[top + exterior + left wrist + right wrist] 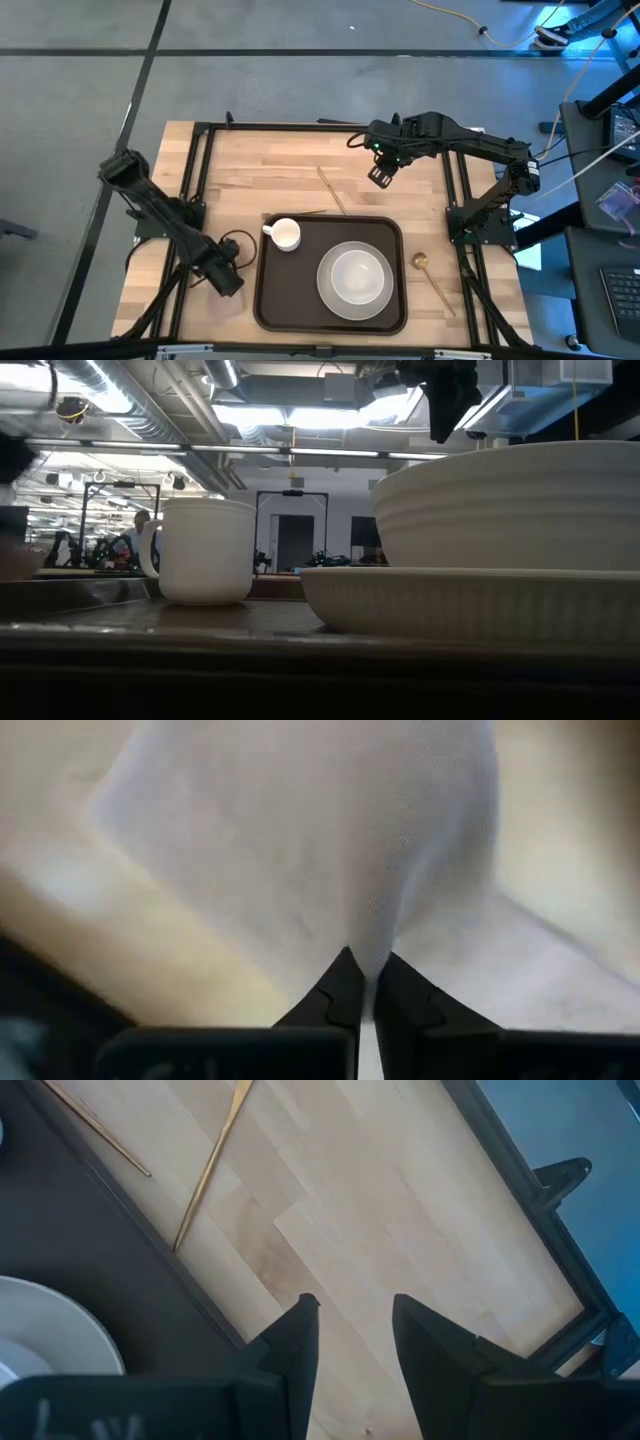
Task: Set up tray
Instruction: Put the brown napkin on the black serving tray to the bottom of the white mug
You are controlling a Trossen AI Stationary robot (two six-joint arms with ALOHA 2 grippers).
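Tray (275, 300) partly hidden under dishes; left hand (362, 982) pinches pale cloth, blurred; right hand (350, 1325) empty, half-open.

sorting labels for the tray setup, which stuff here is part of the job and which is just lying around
Part of the job: tray, mug, plate with bowl, spoon, other cutlery, napkin pinched by the left gripper.

Lying about: cables, a person in the room behind.
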